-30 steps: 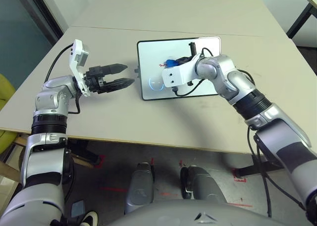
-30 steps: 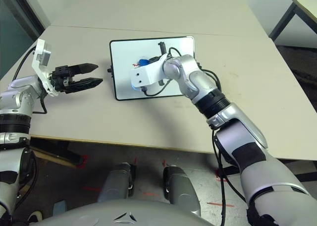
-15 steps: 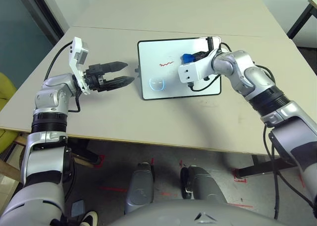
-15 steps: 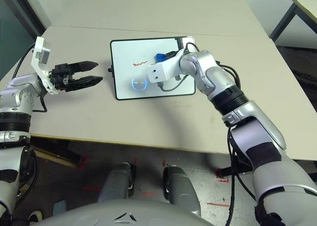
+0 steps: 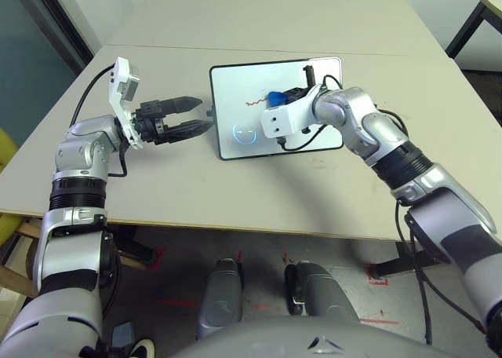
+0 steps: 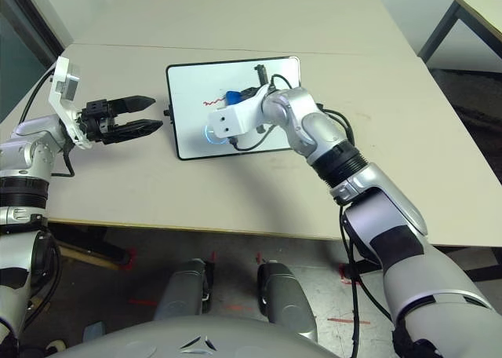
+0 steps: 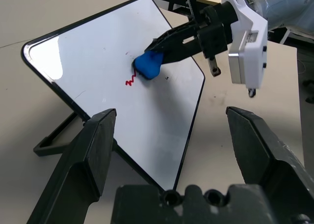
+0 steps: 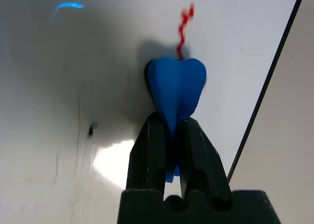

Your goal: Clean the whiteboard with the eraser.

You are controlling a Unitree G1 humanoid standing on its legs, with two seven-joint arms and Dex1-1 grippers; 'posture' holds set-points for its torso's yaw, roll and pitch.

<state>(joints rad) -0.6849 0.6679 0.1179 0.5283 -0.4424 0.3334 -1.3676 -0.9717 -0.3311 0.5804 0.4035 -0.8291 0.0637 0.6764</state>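
As seen from the left eye view, the whiteboard point(image 5: 276, 107) stands tilted on the beige table point(image 5: 235, 193), in front of the robot. The right gripper point(image 5: 284, 96) reaches over the board from the right, fingers clamped on the eraser point(image 5: 274, 99), which sits against the white surface just beside a red squiggle point(image 5: 253, 103). A faint blue circular reflection point(image 5: 245, 132) lies near the board's lower left corner. The left gripper point(image 5: 192, 116) hovers just off the board's left edge, pointing at it, its two black fingers parted and holding nothing.

From the right eye view, the same layout applies: the eraser is at the upper middle of the board, the left gripper is apart from the frame.

From the left wrist view, the left gripper's own fingers point(image 7: 93, 155) stand wide apart with the board between and beyond them. The board leans on a black stand point(image 7: 56, 138). The eraser presses on the board at the end of the red squiggle, pinched by the right gripper.

From the right wrist view, the two fingers point(image 8: 147, 160) are squeezed on the eraser point(image 8: 176, 89), deforming it. Its tip touches the board at the foot of the red squiggle point(image 8: 184, 30). The board's black frame point(image 8: 267, 86) runs alongside.
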